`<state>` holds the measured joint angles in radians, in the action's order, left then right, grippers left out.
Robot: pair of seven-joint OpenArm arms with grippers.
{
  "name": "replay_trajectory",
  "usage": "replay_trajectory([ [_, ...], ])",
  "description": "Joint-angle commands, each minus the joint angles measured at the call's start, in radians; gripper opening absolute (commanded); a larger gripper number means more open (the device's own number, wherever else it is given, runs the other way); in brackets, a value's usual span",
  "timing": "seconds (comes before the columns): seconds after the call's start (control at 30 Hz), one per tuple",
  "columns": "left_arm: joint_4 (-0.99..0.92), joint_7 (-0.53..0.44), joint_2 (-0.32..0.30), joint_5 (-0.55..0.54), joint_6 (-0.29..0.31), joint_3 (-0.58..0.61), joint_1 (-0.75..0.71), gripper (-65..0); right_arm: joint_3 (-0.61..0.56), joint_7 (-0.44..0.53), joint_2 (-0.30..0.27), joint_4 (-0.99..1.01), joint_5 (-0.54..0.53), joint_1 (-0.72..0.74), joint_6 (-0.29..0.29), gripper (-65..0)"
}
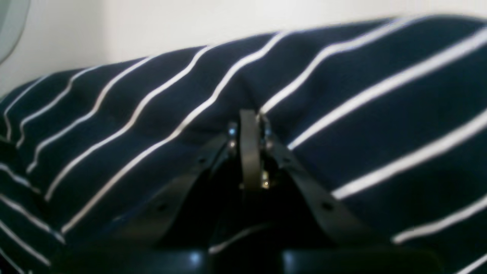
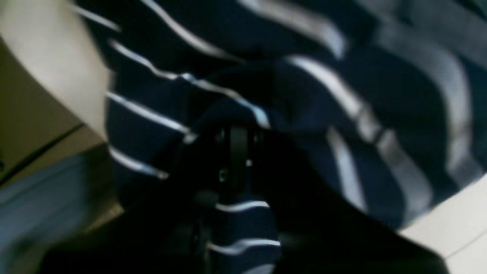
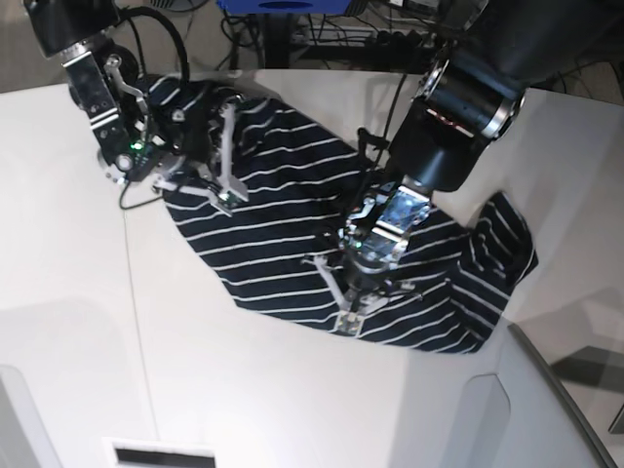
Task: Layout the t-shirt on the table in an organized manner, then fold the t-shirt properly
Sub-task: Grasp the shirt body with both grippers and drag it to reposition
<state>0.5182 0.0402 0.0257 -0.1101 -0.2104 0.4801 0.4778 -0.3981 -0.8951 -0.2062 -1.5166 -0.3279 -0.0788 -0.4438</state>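
Observation:
The dark navy t-shirt [image 3: 283,195] with thin white stripes lies rumpled and spread diagonally across the white table [image 3: 244,390]. My left gripper [image 3: 349,320] presses down at the shirt's near hem. In the left wrist view that gripper [image 1: 249,114] is shut on a pinch of the t-shirt [image 1: 361,114]. My right gripper [image 3: 223,198] is at the shirt's far left part. In the right wrist view, which is blurred, this gripper [image 2: 237,131] is shut on a bunched fold of the t-shirt [image 2: 144,125]. One sleeve [image 3: 502,249] sticks out to the right.
A thin dark seam [image 3: 132,292] runs down the tabletop left of the shirt. The curved table edge [image 3: 556,380] lies at the lower right. Cables and a blue frame [image 3: 283,8] stand behind the far edge. A white label [image 3: 161,455] sits at the near edge.

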Motion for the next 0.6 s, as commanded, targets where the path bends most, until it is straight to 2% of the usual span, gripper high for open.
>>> replay_trajectory([
  [0.0, -0.005, -0.046, 0.023, 0.006, -0.001, 0.001, 0.032, -65.0, -0.008, 0.001, 0.007, -0.031, -0.007, 0.026, -0.002, -64.2],
  [0.13, 0.021, -0.075, 0.041, 0.003, -0.001, -0.007, 0.043, -65.0, -0.012, -0.063, 0.003, -0.124, -0.007, 0.043, -0.002, -64.2],
  [0.27, 0.181, -0.061, 0.000, 0.002, -0.004, -0.007, 0.025, -65.0, 0.021, -0.144, -0.046, -0.275, -0.007, 0.047, -0.002, -64.1],
  [0.37, 0.389, 0.073, -0.040, 0.000, -0.005, -0.028, -0.046, -65.0, 0.097, -0.167, -0.060, -0.319, -0.007, 0.064, -0.002, -63.9],
  [0.47, 0.649, 0.234, -0.057, 0.003, -0.002, -0.103, -0.184, -65.0, 0.127, -0.158, -0.082, -0.256, -0.007, 0.133, -0.003, -63.9],
  [0.57, 0.847, 0.340, -0.062, 0.011, -0.002, -0.145, -0.348, -65.0, 0.120, -0.072, -0.091, -0.141, -0.007, 0.215, -0.008, -64.1],
])
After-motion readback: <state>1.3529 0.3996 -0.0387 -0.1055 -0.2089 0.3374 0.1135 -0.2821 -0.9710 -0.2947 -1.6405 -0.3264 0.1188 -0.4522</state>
